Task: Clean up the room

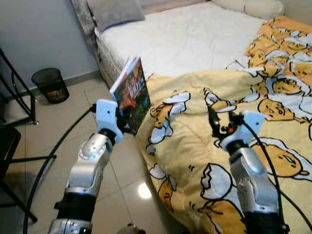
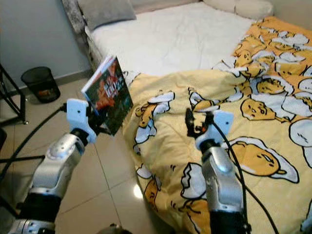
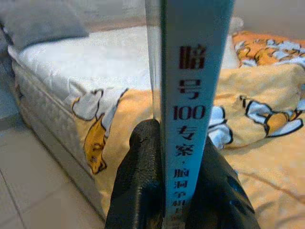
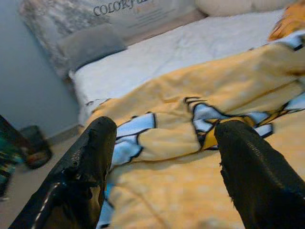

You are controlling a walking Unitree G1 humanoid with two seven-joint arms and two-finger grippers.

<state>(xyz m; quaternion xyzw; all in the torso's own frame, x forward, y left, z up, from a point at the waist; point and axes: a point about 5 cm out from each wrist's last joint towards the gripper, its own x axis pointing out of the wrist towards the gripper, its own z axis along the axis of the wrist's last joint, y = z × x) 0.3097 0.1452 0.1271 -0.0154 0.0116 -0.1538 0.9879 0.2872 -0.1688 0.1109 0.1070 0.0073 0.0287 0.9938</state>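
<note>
My left gripper (image 1: 127, 127) is shut on a book (image 1: 132, 92) with a dark, colourful cover, held upright above the floor beside the bed's near corner. Its pale blue spine (image 3: 193, 100) with red and blue characters stands between the two black fingers (image 3: 138, 186). My right gripper (image 1: 213, 119) hovers open over the yellow blanket (image 1: 204, 146) printed with egg characters, nothing between its fingers (image 4: 90, 162). The blanket lies rumpled across the bed (image 1: 180, 39) and hangs over its near edge.
A black mesh waste bin (image 1: 50, 84) stands by the grey wall at the left. A grey pillow (image 1: 114, 10) and a white pillow (image 1: 251, 6) lie at the bed's head. Black metal furniture legs (image 1: 22, 97) and a black cable (image 1: 53, 156) are on the left over the tiled floor.
</note>
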